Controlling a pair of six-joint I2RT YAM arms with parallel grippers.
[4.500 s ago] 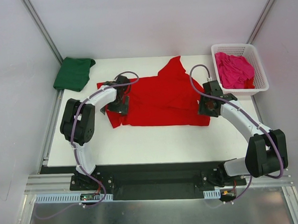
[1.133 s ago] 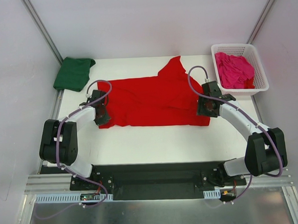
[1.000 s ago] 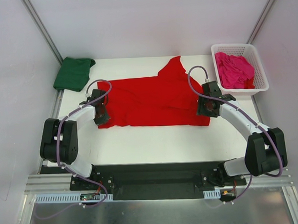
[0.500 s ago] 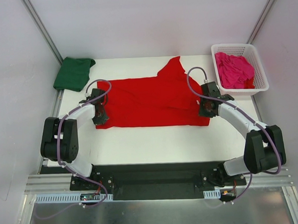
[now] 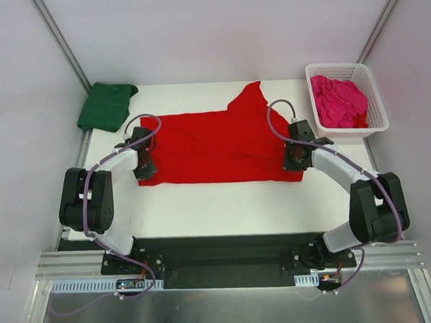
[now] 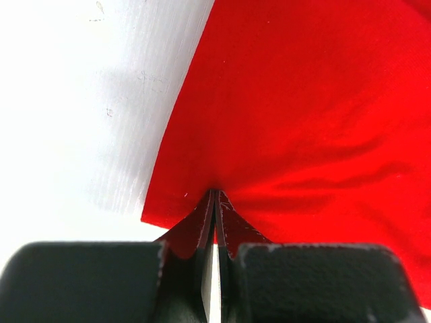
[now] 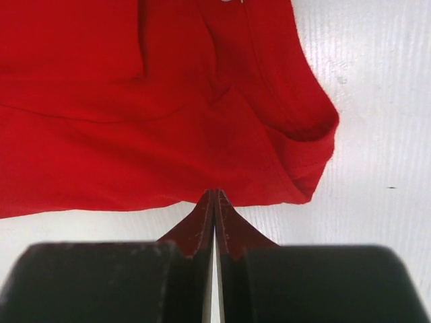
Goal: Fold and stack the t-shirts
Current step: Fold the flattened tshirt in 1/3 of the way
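Corner of red t-shirt (image 5: 214,143) pinched by left gripper (image 6: 214,200), right gripper (image 7: 214,200) empty.

Left pincer (image 6: 214,202) clamped on red t-shirt (image 6: 303,114) edge; white table (image 6: 87,101) alongside.

red t-shirt (image 5: 222,147), dark green t-shirt (image 5: 108,105), magenta t-shirt (image 5: 339,101), white basket (image 5: 377,106)

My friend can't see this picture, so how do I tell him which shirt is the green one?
Find the white table and look at its far left corner. There lies the dark green cotton t-shirt, folded small. Unlike it, the bright red t-shirt is spread wide mid-table and the magenta pink t-shirt sits crumpled in the white plastic lattice basket.
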